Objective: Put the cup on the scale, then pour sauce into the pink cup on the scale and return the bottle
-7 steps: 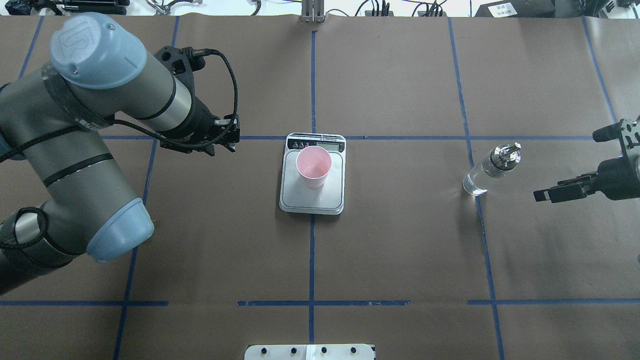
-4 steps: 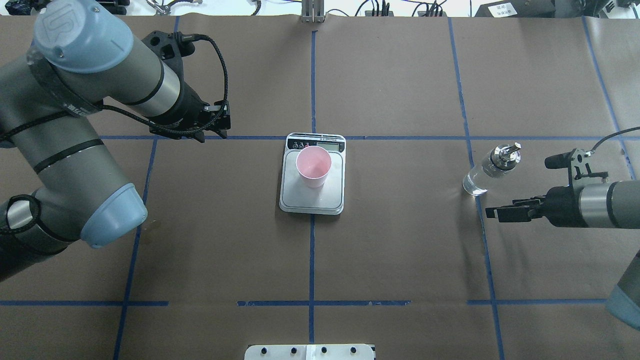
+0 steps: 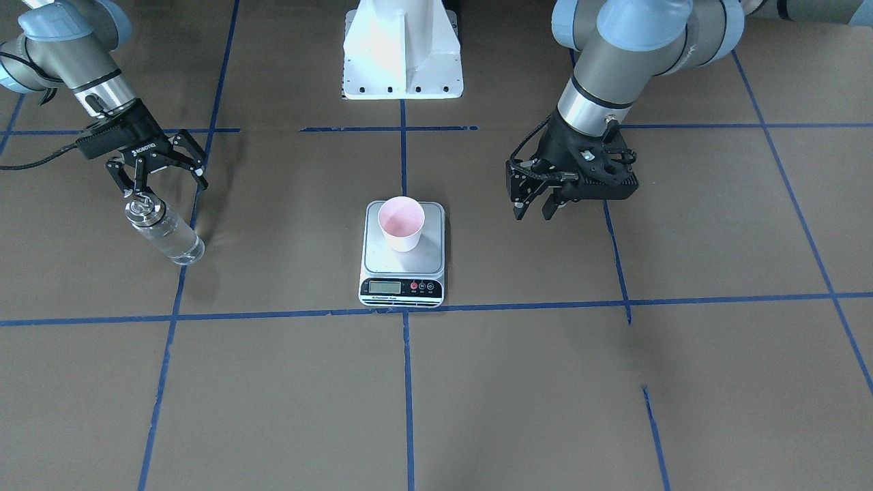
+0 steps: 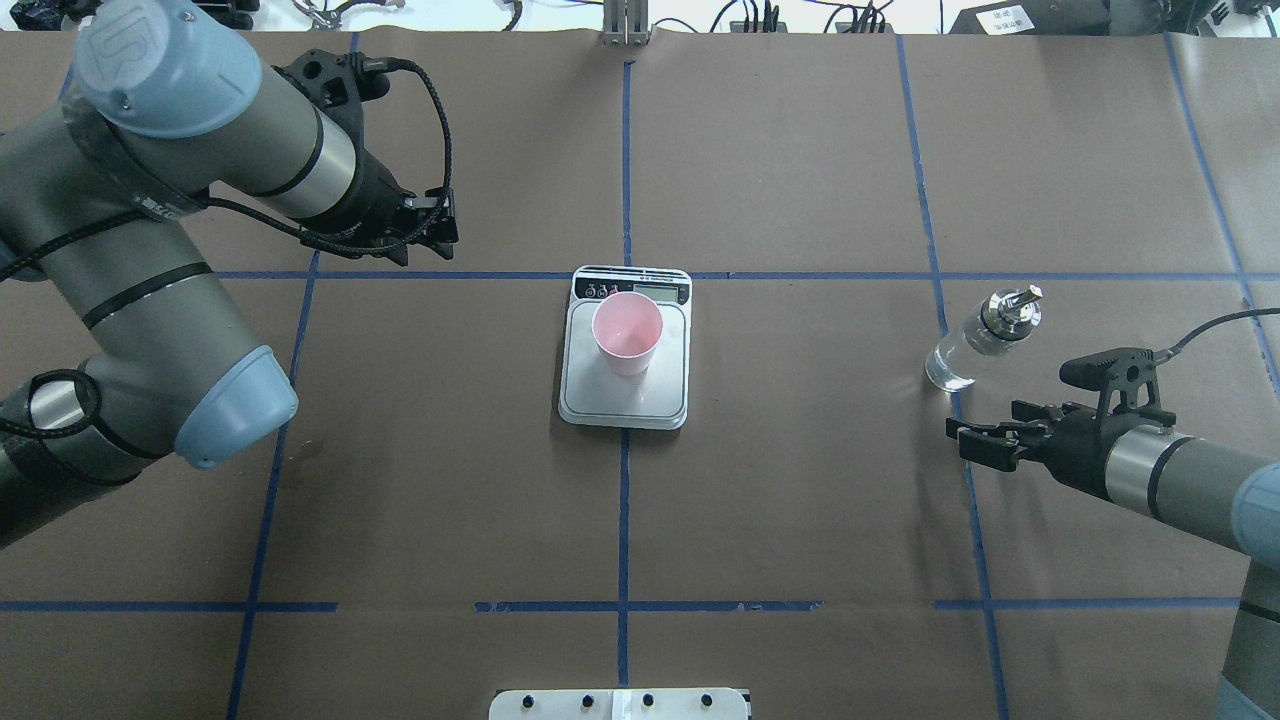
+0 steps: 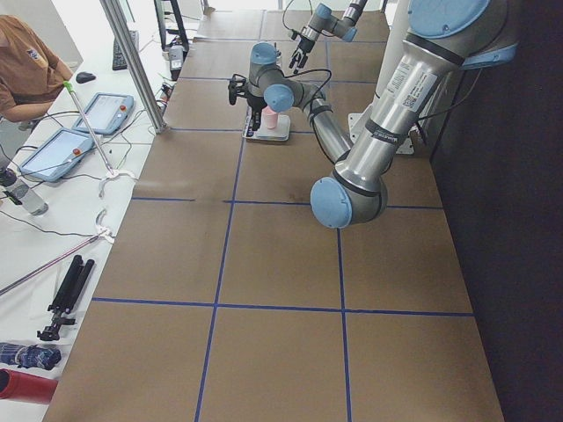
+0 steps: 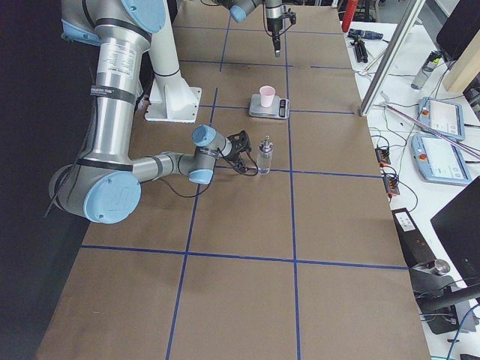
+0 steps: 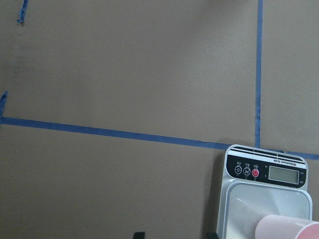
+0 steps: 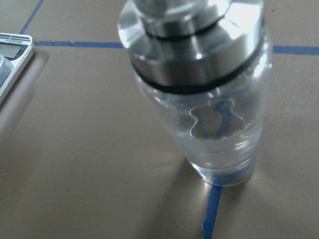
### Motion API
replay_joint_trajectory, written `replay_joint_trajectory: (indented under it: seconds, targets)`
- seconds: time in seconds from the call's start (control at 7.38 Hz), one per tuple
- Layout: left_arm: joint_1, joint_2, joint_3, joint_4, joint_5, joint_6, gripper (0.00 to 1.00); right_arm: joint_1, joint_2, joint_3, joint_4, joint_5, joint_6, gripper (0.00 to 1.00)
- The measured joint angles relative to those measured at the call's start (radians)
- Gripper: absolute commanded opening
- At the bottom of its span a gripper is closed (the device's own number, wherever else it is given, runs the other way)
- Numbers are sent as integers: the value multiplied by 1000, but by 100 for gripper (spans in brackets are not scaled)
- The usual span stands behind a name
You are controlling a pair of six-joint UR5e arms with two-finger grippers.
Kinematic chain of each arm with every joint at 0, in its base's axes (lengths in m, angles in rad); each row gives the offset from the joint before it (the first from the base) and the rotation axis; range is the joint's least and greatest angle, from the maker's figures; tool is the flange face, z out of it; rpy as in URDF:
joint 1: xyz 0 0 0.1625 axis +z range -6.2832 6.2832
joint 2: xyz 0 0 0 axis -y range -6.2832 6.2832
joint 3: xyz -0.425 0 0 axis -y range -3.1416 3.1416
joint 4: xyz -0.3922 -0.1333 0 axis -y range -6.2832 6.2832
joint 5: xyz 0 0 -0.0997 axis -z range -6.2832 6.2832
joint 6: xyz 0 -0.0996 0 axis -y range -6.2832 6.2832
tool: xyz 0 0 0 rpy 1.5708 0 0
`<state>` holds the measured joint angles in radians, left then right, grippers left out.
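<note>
One pink cup, upright on one scale, both at the middle of the table. One glass bottle, well apart, on blue tape. Two grippers: right gripper spread wide just beside bottle; left gripper parted, holding nothing, near scale.

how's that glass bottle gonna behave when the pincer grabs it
Probably rigid and slippery: the bottle is smooth clear glass, so the open right pincer likely needs a firm, square squeeze. Likely a bit top-heavy: a chunky metal cap sits above a narrow base, so a sideways nudge could tip it. Being glass, it might chip if knocked over.
</note>
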<state>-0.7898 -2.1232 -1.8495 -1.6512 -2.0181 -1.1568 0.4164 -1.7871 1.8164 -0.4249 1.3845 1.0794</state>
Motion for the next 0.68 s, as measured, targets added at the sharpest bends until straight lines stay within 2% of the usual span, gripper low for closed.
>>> replay_joint_trajectory:
  seconds: [0.27, 0.41, 0.68]
  targets:
    - [-11, 9, 8, -5, 2, 57, 55, -107, -4, 11, -72, -257, 1, 100]
    - [-18, 27, 7, -5, 13, 108, 55, -136, -4, 14, -90, -355, 1, 100]
    - [-70, 103, -7, -4, 37, 304, 55, -155, -4, 14, -96, -469, 38, 100]
